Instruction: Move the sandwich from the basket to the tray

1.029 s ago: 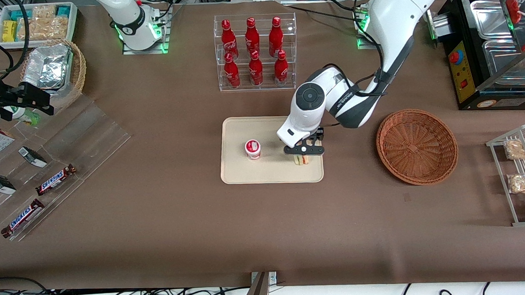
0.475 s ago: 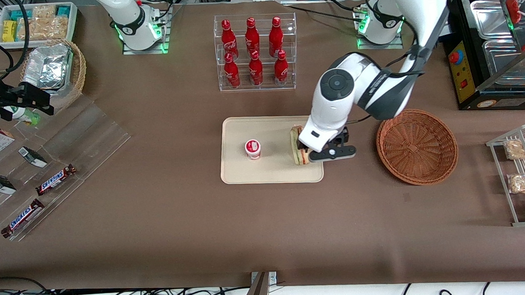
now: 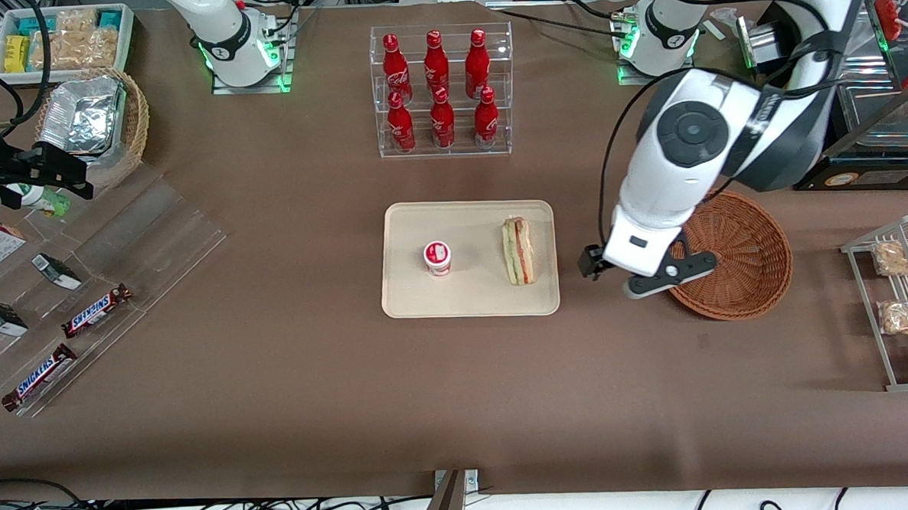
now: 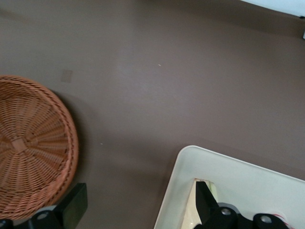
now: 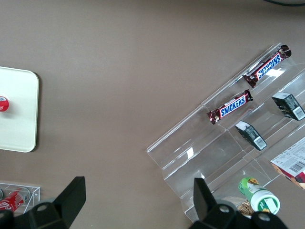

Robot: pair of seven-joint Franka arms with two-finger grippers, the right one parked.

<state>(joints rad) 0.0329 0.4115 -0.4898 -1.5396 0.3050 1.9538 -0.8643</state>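
The sandwich [image 3: 518, 251], a wrapped wedge with red and green layers, lies on the cream tray [image 3: 471, 300] at its edge nearest the basket. The reddish-brown wicker basket [image 3: 730, 250] has nothing in it. My left gripper [image 3: 642, 273] hangs open and empty above the bare table between the tray and the basket. In the left wrist view the gripper [image 4: 138, 210] has its fingers wide apart, with the basket [image 4: 28, 148] by one finger and the tray [image 4: 228, 171] with a bit of the sandwich [image 4: 191, 210] by the other.
A small red-lidded cup [image 3: 437, 257] stands on the tray. A clear rack of red bottles [image 3: 441, 91] is farther back. A wire rack with snack bags [image 3: 904, 304] and a black appliance [image 3: 839, 115] stand at the working arm's end. An acrylic display with Snickers bars [image 3: 96, 310] lies toward the parked arm's end.
My gripper has let go of the sandwich on the tray, risen, and moved away toward the basket. The sandwich stays on the tray.
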